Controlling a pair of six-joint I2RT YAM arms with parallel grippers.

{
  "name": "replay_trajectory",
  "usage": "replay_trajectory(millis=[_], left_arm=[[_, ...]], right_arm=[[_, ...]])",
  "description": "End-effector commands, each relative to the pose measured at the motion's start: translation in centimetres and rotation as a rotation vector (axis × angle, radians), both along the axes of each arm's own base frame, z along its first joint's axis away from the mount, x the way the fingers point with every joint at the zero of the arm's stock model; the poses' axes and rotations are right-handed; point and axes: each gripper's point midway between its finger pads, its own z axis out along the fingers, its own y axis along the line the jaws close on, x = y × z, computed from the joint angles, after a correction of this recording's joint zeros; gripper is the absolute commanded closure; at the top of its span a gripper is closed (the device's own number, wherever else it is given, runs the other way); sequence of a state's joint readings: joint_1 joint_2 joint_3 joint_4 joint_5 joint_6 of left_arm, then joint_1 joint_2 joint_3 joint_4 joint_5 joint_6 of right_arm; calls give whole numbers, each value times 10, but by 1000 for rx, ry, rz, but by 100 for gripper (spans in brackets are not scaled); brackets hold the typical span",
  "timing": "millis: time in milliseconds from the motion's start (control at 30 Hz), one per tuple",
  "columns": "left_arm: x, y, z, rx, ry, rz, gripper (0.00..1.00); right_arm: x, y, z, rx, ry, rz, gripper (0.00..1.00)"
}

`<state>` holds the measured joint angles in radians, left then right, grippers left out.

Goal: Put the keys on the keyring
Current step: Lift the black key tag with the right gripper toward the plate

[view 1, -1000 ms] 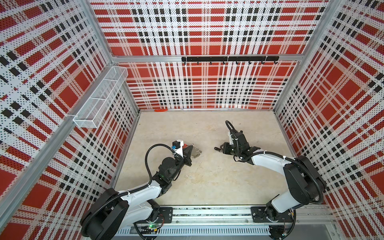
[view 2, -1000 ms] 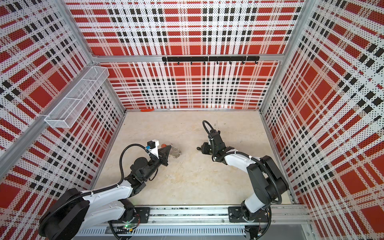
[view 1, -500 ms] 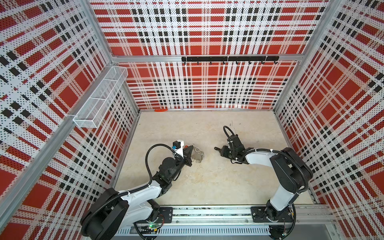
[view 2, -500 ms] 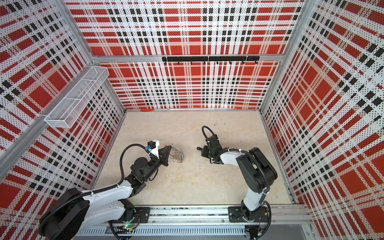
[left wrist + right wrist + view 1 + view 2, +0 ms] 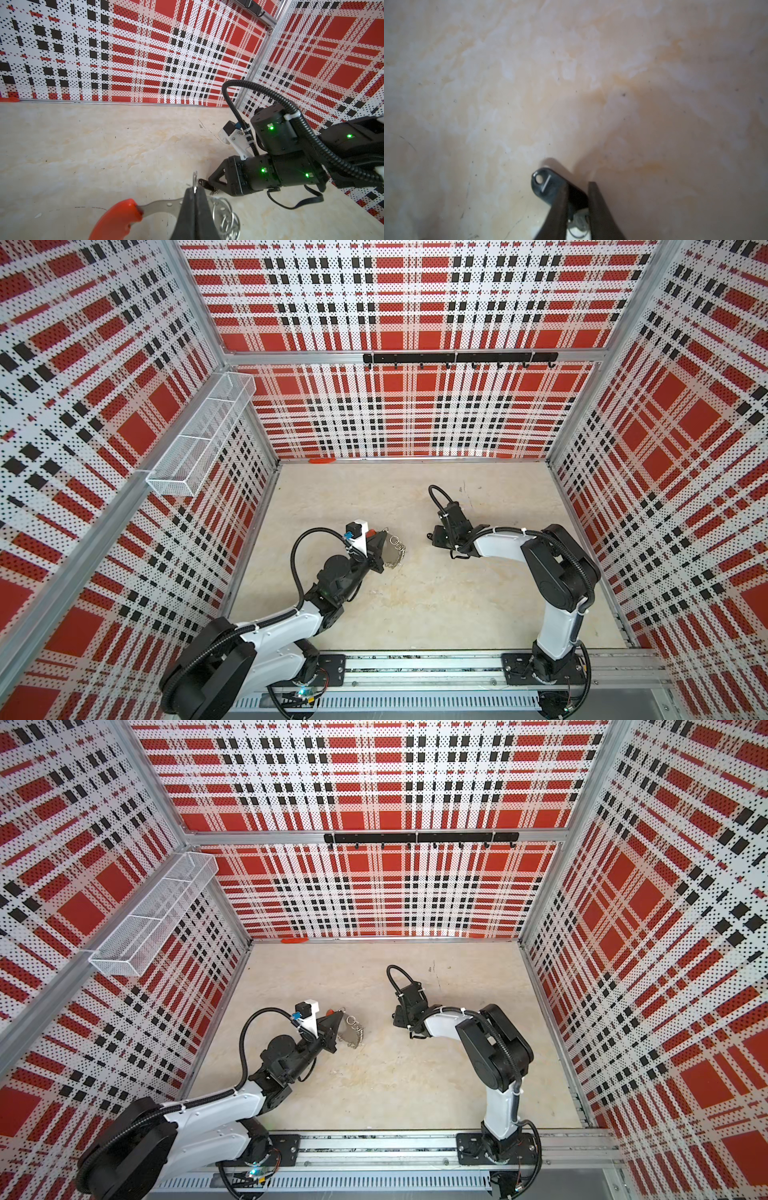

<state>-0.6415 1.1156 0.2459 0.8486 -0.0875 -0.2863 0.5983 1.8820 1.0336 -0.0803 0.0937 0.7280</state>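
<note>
Keys (image 5: 545, 185): black oblong fob, hole at the rounded end, one pale stroke beside it. Between the right claw (image 5: 578, 187) fingers, close to the counter (image 5: 571, 83).
Keyring (image 5: 160, 205): grey band, red sleeve, silver loops. Pinched by the closed left claw (image 5: 194, 190), near the fob.

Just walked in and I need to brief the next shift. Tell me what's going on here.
Two robot arms are working to put a key on a ring. The left end effector is shut on the keyring, holding it by its metal band. The right end effector is down at the table with the black key fob between its fingers; a firm grip cannot be confirmed. The fob is not on the ring yet.
</note>
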Motion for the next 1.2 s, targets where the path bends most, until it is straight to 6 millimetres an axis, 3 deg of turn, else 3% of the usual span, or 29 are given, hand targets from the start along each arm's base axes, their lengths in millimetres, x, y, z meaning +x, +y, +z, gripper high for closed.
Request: replay_trajectory(millis=[0, 267, 367, 467, 567, 700, 967, 1167], left_arm=[[-1, -1, 13, -22, -49, -1, 100], [-1, -1, 13, -24, -46, 1, 100], [-1, 2, 14, -29, -50, 14, 100], [-1, 4, 14, -28, -50, 22, 100], [-1, 3, 14, -29, -49, 19, 100], [-1, 0, 14, -27, -48, 6, 100], [-1, 1, 14, -27, -50, 8, 100], [-1, 1, 14, -24, -53, 8, 100]], right_arm=[[-24, -11, -23, -145, 80, 64, 88], [-23, -9, 26, -123, -13, 109, 89], [-20, -1, 35, -124, -47, 184, 77], [-19, 17, 30, -116, -34, 298, 60], [-16, 26, 20, -148, 3, 375, 52], [-12, 34, 11, -185, 4, 459, 49], [-13, 25, -4, -292, 39, 532, 42], [-13, 17, -16, -354, 61, 530, 51]])
